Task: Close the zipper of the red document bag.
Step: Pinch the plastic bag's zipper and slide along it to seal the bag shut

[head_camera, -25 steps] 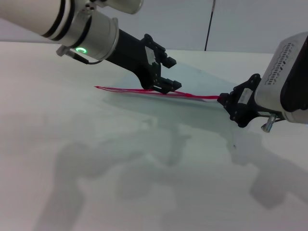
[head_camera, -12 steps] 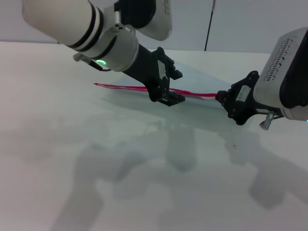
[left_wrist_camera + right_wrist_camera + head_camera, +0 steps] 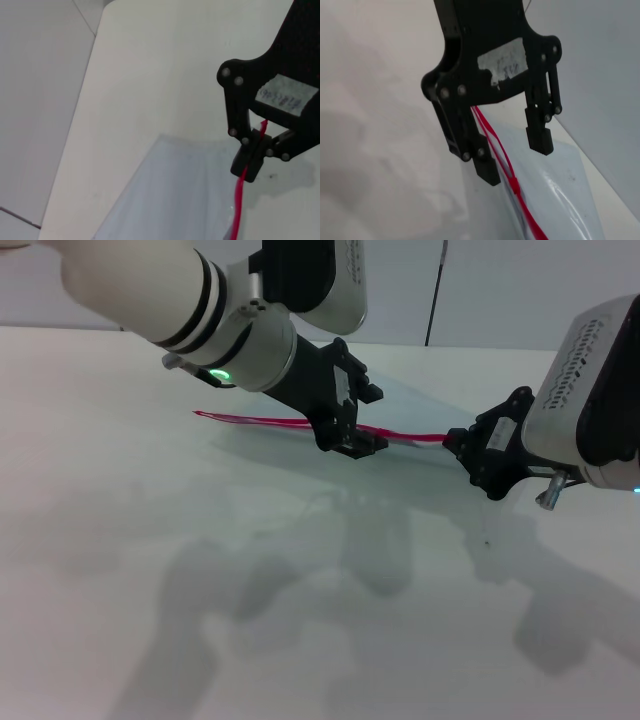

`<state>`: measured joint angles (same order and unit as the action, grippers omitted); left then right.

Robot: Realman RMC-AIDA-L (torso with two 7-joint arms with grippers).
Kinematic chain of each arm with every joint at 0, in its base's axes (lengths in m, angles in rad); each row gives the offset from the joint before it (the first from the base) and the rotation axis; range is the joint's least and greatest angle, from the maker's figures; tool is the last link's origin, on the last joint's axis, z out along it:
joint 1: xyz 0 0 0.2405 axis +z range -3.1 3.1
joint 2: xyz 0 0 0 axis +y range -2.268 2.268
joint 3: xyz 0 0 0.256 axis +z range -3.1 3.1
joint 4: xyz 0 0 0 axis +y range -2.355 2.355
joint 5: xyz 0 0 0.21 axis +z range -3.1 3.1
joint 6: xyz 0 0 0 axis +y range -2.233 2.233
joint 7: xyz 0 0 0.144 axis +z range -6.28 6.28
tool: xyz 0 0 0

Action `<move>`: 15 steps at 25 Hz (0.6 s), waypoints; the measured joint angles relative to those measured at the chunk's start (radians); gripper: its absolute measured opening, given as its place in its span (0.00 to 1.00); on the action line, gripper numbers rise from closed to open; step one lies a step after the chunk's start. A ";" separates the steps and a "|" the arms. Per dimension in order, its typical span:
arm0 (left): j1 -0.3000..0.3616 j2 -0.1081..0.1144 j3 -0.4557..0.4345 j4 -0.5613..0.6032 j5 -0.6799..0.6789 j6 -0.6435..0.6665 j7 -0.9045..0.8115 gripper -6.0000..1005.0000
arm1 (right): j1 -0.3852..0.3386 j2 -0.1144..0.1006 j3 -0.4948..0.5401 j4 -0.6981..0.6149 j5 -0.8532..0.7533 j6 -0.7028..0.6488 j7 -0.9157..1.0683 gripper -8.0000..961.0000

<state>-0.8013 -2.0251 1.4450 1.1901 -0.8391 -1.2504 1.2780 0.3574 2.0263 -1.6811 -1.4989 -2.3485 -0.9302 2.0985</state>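
The red document bag is held up off the white table at its right end, a translucent pale pouch with the zipper running as a thin red strip along its near edge. My left gripper hangs over the middle of the strip. In the right wrist view the left gripper is open, its fingers on either side of the zipper without pinching it. My right gripper is shut on the strip's right end. The left wrist view shows the right gripper clamped on the zipper at the bag corner.
A dark thin pole stands behind the table's far edge against the grey wall. Bare white tabletop stretches in front of the bag, crossed by the arms' shadows.
My left gripper has come down a little, shifted slightly right and turned. The right gripper has kept its hold on the strip's end and edged a little up and left.
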 joint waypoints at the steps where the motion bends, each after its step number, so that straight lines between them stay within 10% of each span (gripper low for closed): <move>1: 0.000 0.000 0.004 -0.006 0.000 0.008 0.001 0.57 | 0.000 0.000 0.000 -0.001 0.000 0.000 0.000 0.02; 15: -0.017 -0.002 0.030 -0.053 0.014 0.066 0.024 0.57 | 0.000 0.002 -0.003 -0.016 0.000 -0.012 0.000 0.02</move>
<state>-0.8186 -2.0270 1.4748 1.1368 -0.8254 -1.1842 1.3018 0.3575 2.0279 -1.6837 -1.5154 -2.3485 -0.9419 2.0985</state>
